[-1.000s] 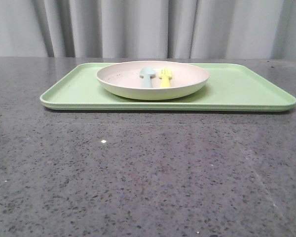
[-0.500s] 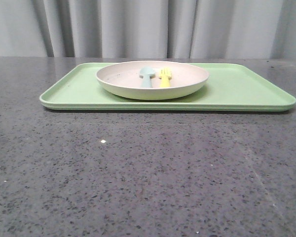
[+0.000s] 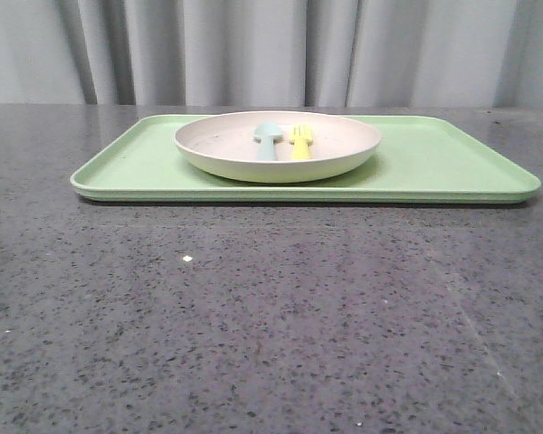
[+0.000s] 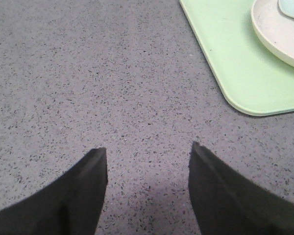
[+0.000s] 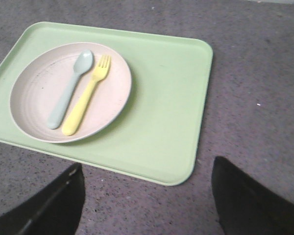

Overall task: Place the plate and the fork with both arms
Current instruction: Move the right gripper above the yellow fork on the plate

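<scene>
The cream plate [image 3: 226, 149] sits on the left half of the light-green tray [image 3: 434, 163]. The yellow fork [image 3: 301, 143] lies in the plate beside a pale blue spoon [image 3: 268, 140]. The right wrist view shows the plate [image 5: 36, 95], the fork [image 5: 86, 102] and the spoon [image 5: 68, 90] from above. My right gripper [image 5: 146, 169] is open and empty over bare table, short of the tray's near corner. My left gripper [image 4: 148, 149] is open and empty over bare table beside the tray's corner [image 4: 250, 93]. Part of the plate shows there, with the spoon's head in it. Neither gripper shows in the front view.
The tray lies across the back of the dark speckled table [image 3: 271, 316]. Grey curtains [image 3: 271, 50] hang behind. A small white speck [image 3: 187, 259] lies on the table in front of the tray.
The front view has shifted slightly, so the tray and plate sit a few pixels further left. The plate, fork and spoon have not moved on the tray.
</scene>
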Tool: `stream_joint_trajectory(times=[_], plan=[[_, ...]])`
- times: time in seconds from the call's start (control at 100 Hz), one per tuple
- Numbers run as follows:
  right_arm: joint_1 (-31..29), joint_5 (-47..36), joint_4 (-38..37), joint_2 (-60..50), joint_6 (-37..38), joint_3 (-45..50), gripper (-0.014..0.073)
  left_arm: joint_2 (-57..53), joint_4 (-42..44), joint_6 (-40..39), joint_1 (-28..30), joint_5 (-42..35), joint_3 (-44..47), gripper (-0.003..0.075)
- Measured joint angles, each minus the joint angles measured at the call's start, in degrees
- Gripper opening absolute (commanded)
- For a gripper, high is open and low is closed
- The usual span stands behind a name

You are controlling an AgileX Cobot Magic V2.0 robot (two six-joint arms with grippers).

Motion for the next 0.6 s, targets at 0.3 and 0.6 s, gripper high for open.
stream_joint_trajectory(times=[0.3,0.6], plan=[[9.85,0.00,-0.14,17.98,1.06,-11.99,0.0541,0.00,0.00,0.00,0.00,0.00,0.00,0.0375],[18.30,0.82,-15.12,32.82,17.31,-23.23,0.0541,0.00,0.00,0.00,0.00,0.08,0.00,0.0375]])
